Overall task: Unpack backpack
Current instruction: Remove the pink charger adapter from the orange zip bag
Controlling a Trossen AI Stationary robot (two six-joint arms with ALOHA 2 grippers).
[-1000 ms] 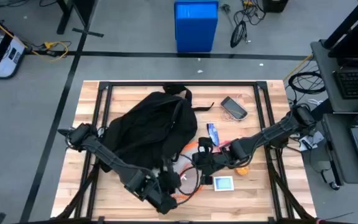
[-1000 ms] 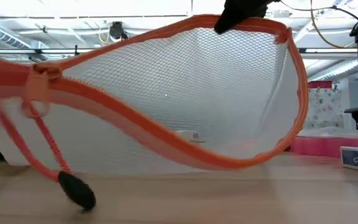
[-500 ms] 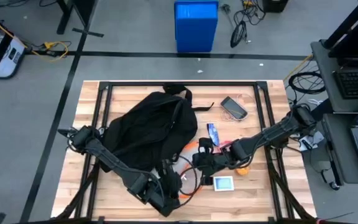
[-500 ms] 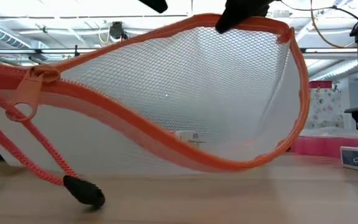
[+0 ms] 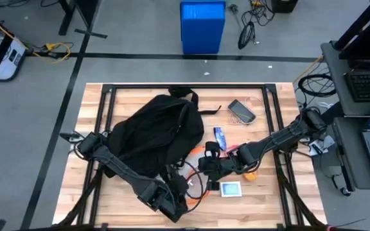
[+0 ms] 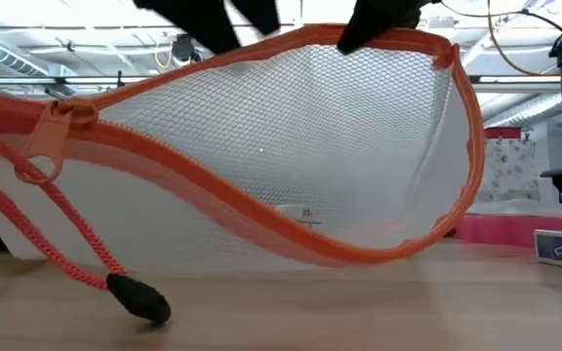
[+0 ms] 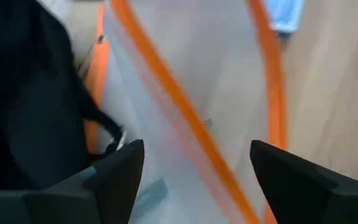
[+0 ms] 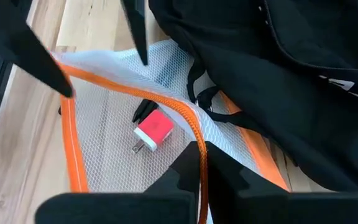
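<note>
Both pincers (image 5: 194,176) just beside backpack (image 5: 149,131), front edge.

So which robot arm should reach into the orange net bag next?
Probably the left. Its open end effector hovers right over the mesh pouch, while the right end effector is shut on the pouch's orange rim, holding it open beside the backpack.

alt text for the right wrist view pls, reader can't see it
The right gripper is shut on the orange zipper edge of a white mesh pouch, lifting it beside the backpack. Inside the pouch lies a small red charger plug. The left gripper reaches in from the far side, fingers open, over the wooden table.
</note>
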